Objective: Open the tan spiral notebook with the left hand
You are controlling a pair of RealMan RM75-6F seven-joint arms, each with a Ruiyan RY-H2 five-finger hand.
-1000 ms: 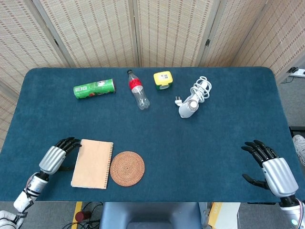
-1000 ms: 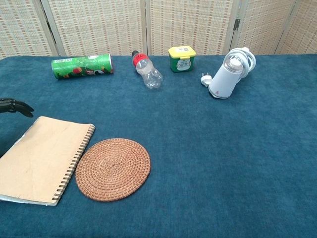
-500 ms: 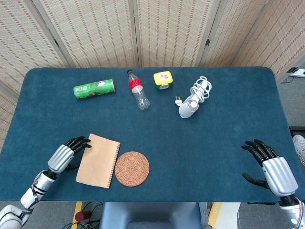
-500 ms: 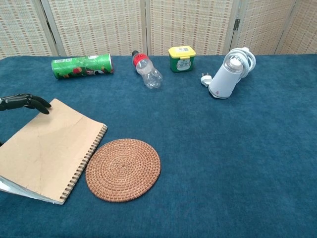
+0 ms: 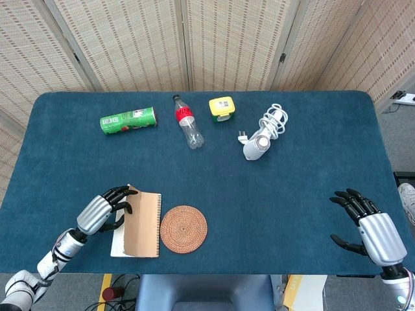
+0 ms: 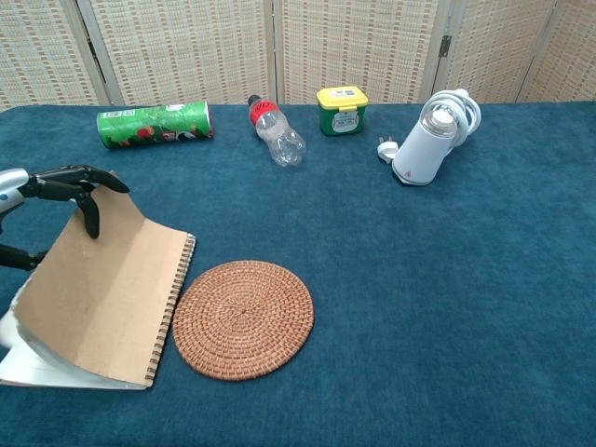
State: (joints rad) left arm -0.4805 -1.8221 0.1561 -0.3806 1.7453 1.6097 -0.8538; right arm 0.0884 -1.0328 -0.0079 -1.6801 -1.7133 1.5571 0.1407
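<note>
Cover of tan spiral-bound notebook point(image 6: 102, 289) is tilted up off its white pages, pinched by left hand point(image 5: 104, 210). Round woven rattan coaster point(image 6: 244, 318) sits just beside the spiral. Right hand point(image 5: 369, 227) hovers w/ fingers spread, holding nothing.

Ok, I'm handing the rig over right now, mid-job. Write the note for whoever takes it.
Left hand: fingers on the free edge of the tan notebook's cover, holding it lifted at a steep angle.
Right hand: open, holding nothing, near the table's right front edge.
Notebook sits front left, spiral side toward the woven coaster, very close beside it. White pages show under the raised cover.
Done: cover gripped and partly raised.
Left: swing the cover over the spiral, probably onto the coaster, and release.
</note>
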